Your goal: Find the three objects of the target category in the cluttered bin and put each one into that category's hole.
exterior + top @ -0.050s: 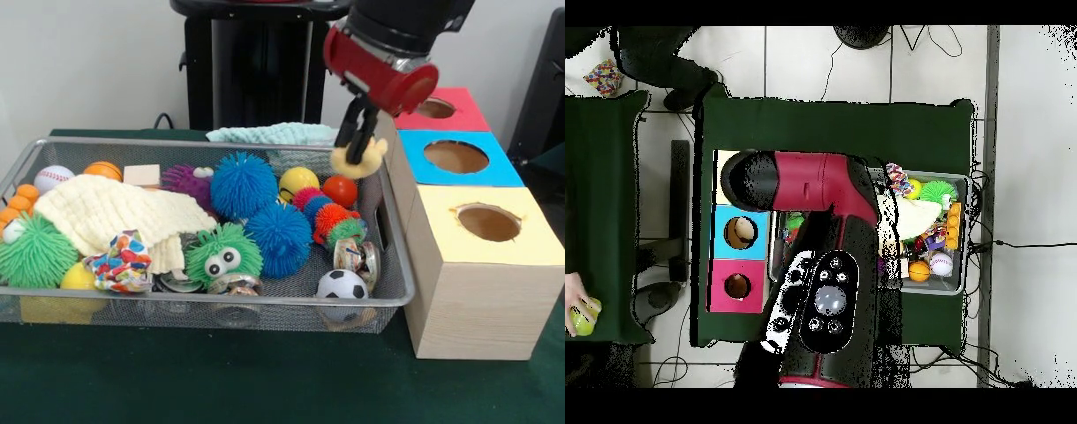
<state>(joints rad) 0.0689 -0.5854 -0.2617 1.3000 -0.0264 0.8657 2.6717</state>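
My gripper (357,152) hangs over the right end of the wire bin (221,300), shut on a pale yellow soft piece (372,160) lifted just above the rim. It is next to the left side of the row of boxes. The row has a red-topped hole (434,108) at the far end, a blue-topped hole (455,156) in the middle and a yellow-topped hole (488,222) nearest the camera. In the overhead view the arm (830,215) covers the gripper and the yellow box; the blue hole (740,232) and red hole (737,287) show.
The bin holds two blue spiky balls (243,184), a green fuzzy toy with eyes (223,254), a cream cloth (115,212), a soccer ball (342,284), yellow and red balls and metal tins. A person (655,60) stands at the overhead view's top left; a hand (580,315) holds a ball at the left edge.
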